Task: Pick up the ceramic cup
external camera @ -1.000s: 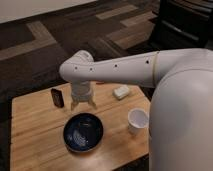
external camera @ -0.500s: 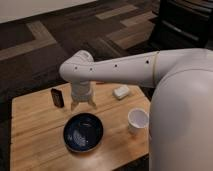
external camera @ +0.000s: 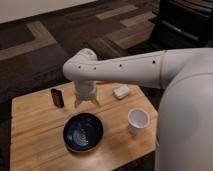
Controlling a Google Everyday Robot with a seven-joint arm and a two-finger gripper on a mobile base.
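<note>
The ceramic cup (external camera: pixel 138 120) is small, plain white and upright on the right part of the wooden table (external camera: pixel 35 140), close to my arm's white body. My gripper (external camera: pixel 86 103) hangs from the white arm over the table's middle, just behind the dark blue bowl (external camera: pixel 83 132) and well left of the cup. Its two fingertips point down and stand apart, with nothing between them.
A small dark upright object (external camera: pixel 57 97) stands at the left of the gripper. A small flat whitish rectangular object (external camera: pixel 121 91) lies behind the cup near the far edge. Dark patterned carpet surrounds the table; a black chair (external camera: pixel 185 25) stands at the top right.
</note>
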